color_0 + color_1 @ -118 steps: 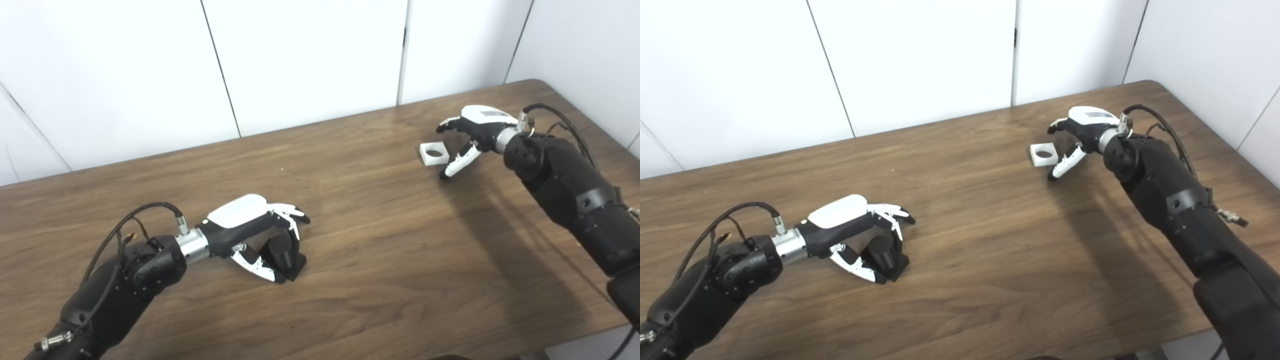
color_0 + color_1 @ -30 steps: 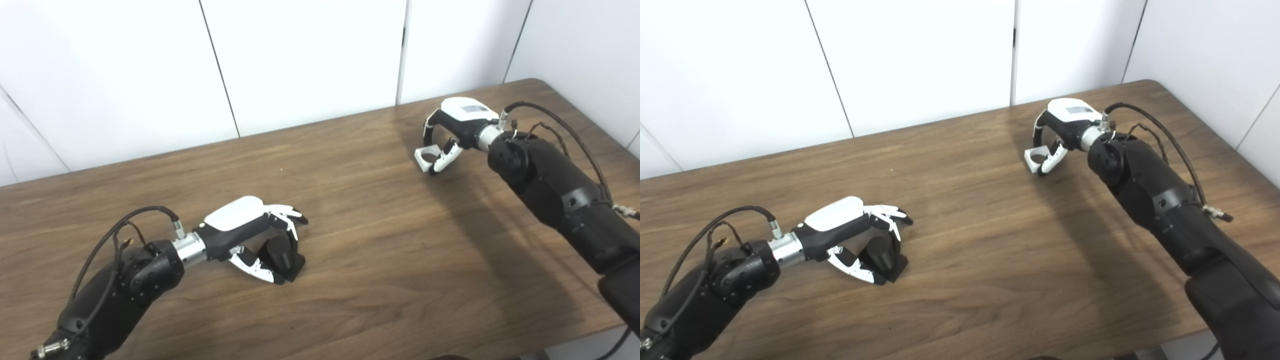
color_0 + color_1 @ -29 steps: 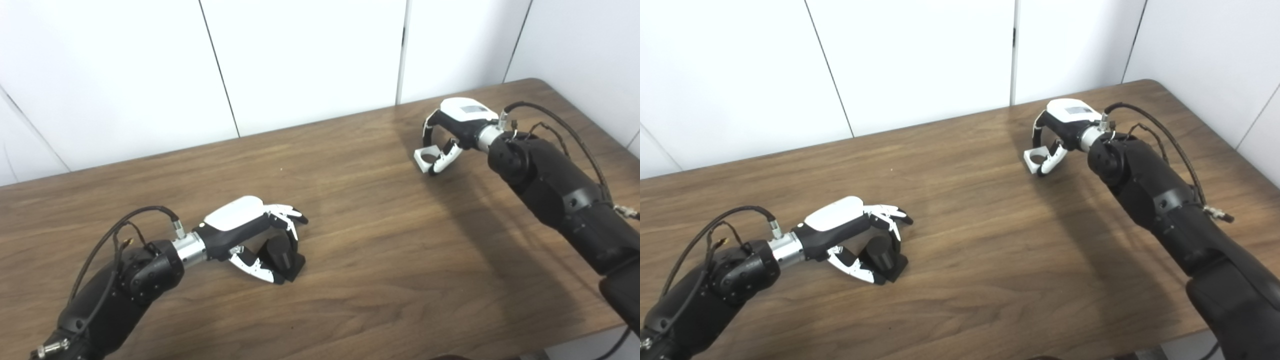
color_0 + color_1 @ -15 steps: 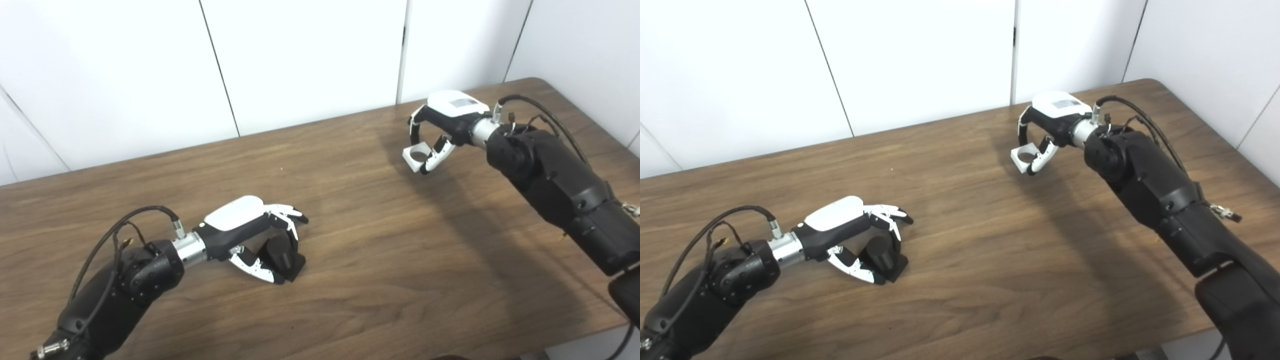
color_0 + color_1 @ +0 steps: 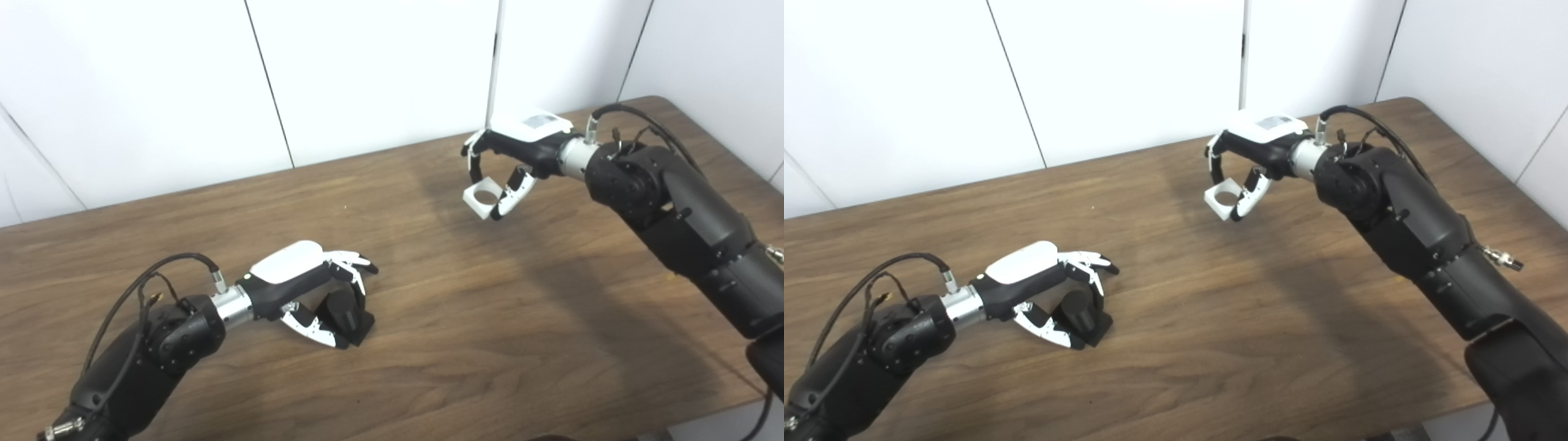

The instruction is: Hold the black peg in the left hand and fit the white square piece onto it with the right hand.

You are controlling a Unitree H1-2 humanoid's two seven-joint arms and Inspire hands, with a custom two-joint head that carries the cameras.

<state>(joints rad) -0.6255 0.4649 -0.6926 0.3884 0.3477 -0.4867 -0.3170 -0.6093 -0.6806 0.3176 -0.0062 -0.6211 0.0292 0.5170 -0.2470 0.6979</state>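
Note:
The black peg (image 5: 345, 313), a short cylinder on a square black base, stands on the table at lower left. My left hand (image 5: 312, 283) is wrapped around it, fingers over the far side and thumb on the near side. The white square piece (image 5: 482, 198), with a round hole through it, hangs above the table at upper right. My right hand (image 5: 511, 154) is shut on it, pinching it between fingers and thumb. The piece is well to the right of and farther back than the peg.
The brown wooden table (image 5: 441, 318) has its rounded far right corner near the white wall panels (image 5: 367, 67). Its front edge runs along the lower right of the picture.
My right hand closed on the white piece, lifted it off the table and carried it leftward. The left hand and the peg have stayed in place.

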